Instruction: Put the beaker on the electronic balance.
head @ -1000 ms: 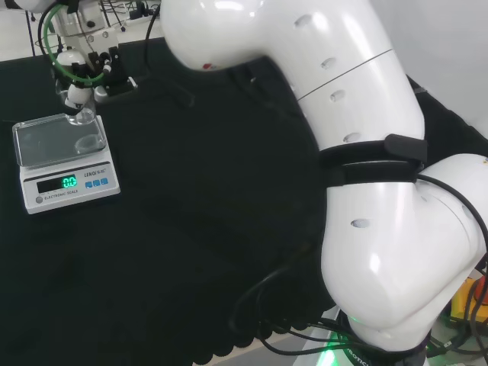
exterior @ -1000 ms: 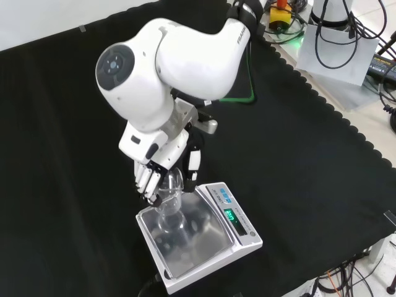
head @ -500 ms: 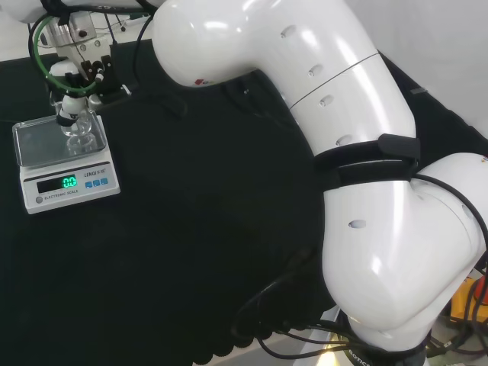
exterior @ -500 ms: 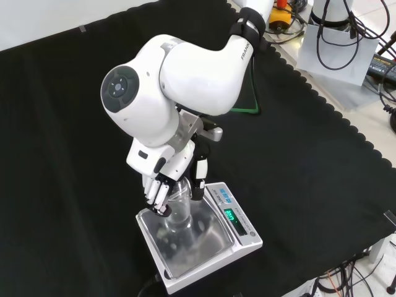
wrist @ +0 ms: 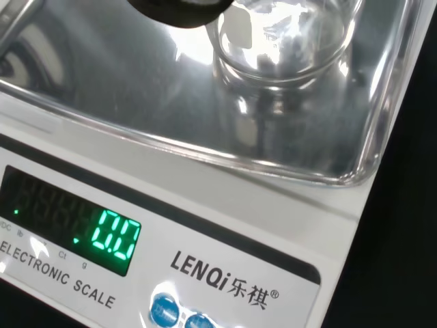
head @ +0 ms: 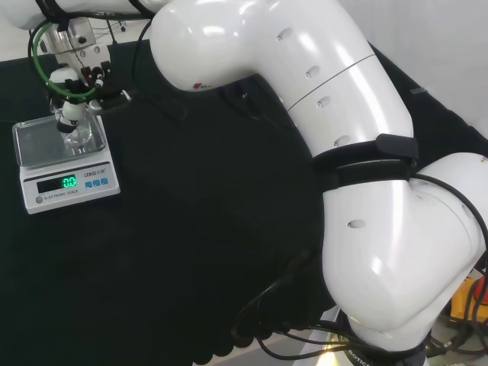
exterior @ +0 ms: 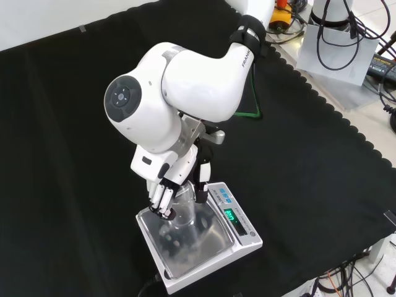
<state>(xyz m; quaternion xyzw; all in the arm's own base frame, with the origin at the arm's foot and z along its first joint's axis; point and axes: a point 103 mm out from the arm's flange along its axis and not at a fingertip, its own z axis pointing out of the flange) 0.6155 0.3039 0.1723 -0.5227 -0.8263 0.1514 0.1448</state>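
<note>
The electronic balance (head: pixel 38 145) stands at the far left of the cloth in the head view, its steel pan on top and its lit display in front. The clear glass beaker (head: pixel 76 134) is upright over the right part of the pan. My hand (head: pixel 67 103) comes down on it from above, fingers curled round its upper wall. In the front view the hand (exterior: pixel 176 185) grips the beaker (exterior: pixel 184 213) over the pan of the balance (exterior: pixel 207 241). The wrist view has the beaker's base (wrist: pixel 287 48) at the pan of the balance (wrist: pixel 273 225); whether it touches I cannot tell.
The arm's big white links (head: pixel 305 84) cover the right of the head view. A green cable (head: pixel 38 46) loops beside the hand. In the front view, cables and equipment (exterior: pixel 340 37) lie beyond the cloth's scalloped edge at the top right. Bare black cloth (exterior: pixel 322 173) surrounds the balance.
The hand has carried the beaker from the pan's edge to over the pan, turned it upright and lowered it.
</note>
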